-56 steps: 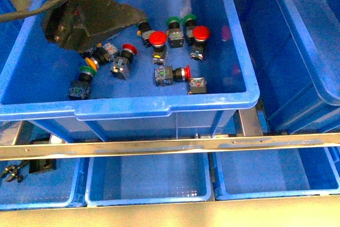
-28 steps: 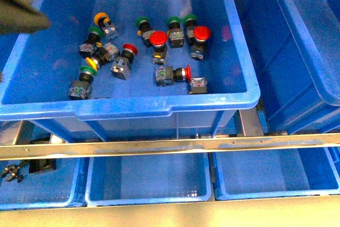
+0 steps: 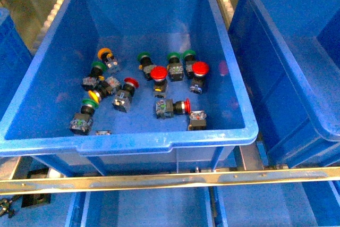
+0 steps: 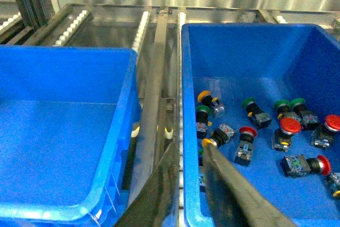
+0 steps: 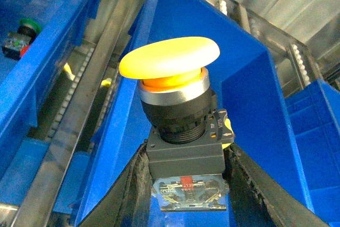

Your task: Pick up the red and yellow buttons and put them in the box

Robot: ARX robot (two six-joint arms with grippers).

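Several red buttons (image 3: pixel 157 73) and two yellow-orange buttons (image 3: pixel 104 53) lie among green-capped switches in the middle blue tote (image 3: pixel 127 144). The deep blue box (image 3: pixel 289 57) with doubled rims stands to its right. Neither arm shows in the front view. My right gripper (image 5: pixel 186 190) is shut on the black body of a yellow button (image 5: pixel 170 62), cap up, held in the air before a blue tote wall (image 5: pixel 249 110). My left gripper (image 4: pixel 190 150) is open and empty over the left rim of the middle tote (image 4: pixel 186 104), close to a yellow button (image 4: pixel 208 143).
Green-capped switches (image 3: pixel 173 57) lie mixed with the buttons. An empty blue tote (image 4: pixel 58 131) stands across a metal roller rail (image 4: pixel 156 89) from the middle tote. A metal bar (image 3: pixel 170 179) crosses the front, with small shallow blue trays (image 3: pixel 149 206) below it.
The dark arm at the front view's upper left has gone out of view. The front view has shifted, so the whole middle tote and the rollers behind it show.
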